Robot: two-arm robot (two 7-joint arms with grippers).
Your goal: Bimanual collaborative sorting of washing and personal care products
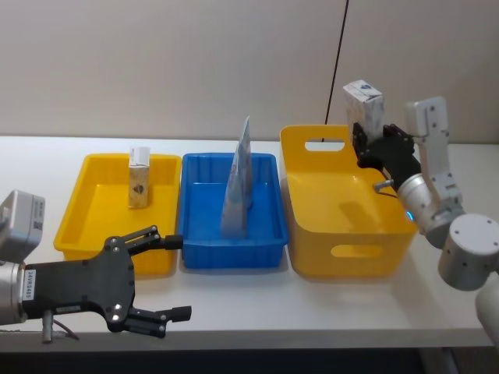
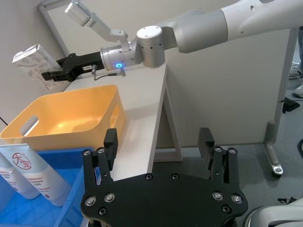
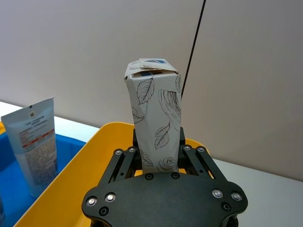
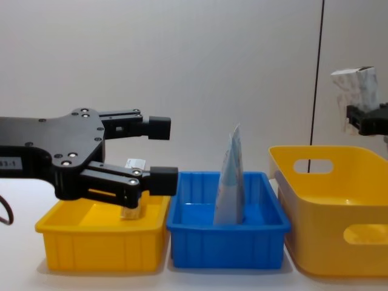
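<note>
My right gripper (image 1: pixel 365 146) is shut on a cream-grey carton with leafy print (image 1: pixel 363 101), held upright in the air above the back rim of the tall yellow basket (image 1: pixel 343 234). The right wrist view shows the carton (image 3: pixel 154 118) clamped between the two fingers (image 3: pixel 124 163). Another carton (image 1: pixel 139 177) stands in the yellow tray (image 1: pixel 82 226). A pale blue tapering tube (image 1: pixel 238 183) stands in the blue tray (image 1: pixel 265 234), and a white red-lettered tube (image 2: pixel 35 172) leans beside it. My left gripper (image 1: pixel 176 277) is open and holds nothing, in front of the two trays near the table's front edge.
The three containers stand in a row on the white table (image 1: pixel 257 312), the yellow tray at the left, the blue tray in the middle, the basket at the right. A thin black cable (image 1: pixel 337 58) runs up the wall behind the basket.
</note>
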